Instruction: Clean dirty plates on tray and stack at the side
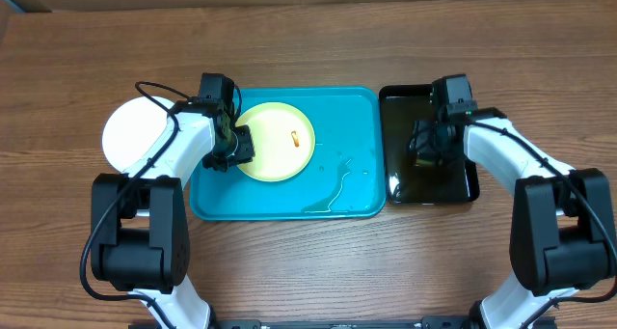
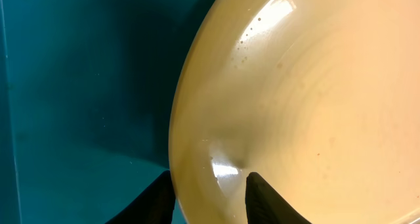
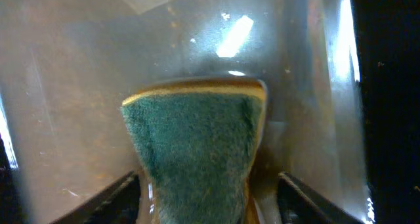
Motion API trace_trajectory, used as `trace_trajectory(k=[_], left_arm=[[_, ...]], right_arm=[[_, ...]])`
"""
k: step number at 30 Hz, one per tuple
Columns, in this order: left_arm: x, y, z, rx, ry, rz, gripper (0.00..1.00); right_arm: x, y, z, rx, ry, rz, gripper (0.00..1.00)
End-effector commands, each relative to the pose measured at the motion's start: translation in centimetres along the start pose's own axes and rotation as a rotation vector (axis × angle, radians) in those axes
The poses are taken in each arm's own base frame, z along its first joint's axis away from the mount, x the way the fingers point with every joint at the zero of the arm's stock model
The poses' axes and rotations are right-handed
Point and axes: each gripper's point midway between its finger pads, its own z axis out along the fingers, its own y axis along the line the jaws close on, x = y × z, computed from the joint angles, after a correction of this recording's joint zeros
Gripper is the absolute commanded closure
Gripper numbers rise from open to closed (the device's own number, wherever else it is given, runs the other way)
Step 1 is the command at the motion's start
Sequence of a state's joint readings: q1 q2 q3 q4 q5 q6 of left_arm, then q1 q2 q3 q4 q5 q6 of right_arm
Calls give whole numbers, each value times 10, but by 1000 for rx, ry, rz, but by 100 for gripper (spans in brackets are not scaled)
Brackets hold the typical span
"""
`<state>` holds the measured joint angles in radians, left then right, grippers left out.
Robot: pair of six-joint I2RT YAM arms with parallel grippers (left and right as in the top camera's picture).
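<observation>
1. Pale yellow-green plate [image 1: 277, 141] lies flat on the left half of the turquoise tray [image 1: 357, 107]. An orange-red smear [image 1: 294, 138] sits near its middle, so it is not clean yet.
2. Left pincer [image 1: 234, 148] is at this plate's left rim, one fingertip [image 2: 262, 198] over the inner face and the other outside the edge. Cannot tell whether it nips the rim or only straddles it. Likely purpose: to steady the plate for scrubbing.
3. Right pincer [image 1: 424, 141] is down in the black water tray [image 1: 453, 179], spread either side of a green-and-yellow sponge [image 3: 197, 152]. A gap shows on one side, so there is no grip yet. Likely fetching it wet.
4. White plate [image 1: 130, 136] rests on the counter [image 1: 77, 59] left of the tray, presumably the stacking spot.
5. Water puddle [image 1: 333, 189] lies on the tray floor.
</observation>
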<state>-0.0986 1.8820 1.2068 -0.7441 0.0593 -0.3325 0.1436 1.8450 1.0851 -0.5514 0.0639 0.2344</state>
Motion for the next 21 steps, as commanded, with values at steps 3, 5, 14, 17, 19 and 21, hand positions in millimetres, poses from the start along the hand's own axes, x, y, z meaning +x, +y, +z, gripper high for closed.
trace_trajectory(k=[3,5,14,17,19,21], left_arm=[[2,-1,4,-9,11,19,62],[2,-1,4,-10,11,19,62],[2,-1,3,-11,13,20,60],[3,-1,4,-12,16,19,60],[3,-1,4,-12,15,19,60],[3,-1,4,-12,17,19,60]], right_arm=[[9,-7,9,14,-4,10,45],[12,-7,12,13,-8,10,44],[5,-5,6,9,-20,3,30],[-7,-2,-3,5,-34,4,18],[-15,0,-4,-3,-60,5,9],[-21,2,-4,-10,-86,7,7]])
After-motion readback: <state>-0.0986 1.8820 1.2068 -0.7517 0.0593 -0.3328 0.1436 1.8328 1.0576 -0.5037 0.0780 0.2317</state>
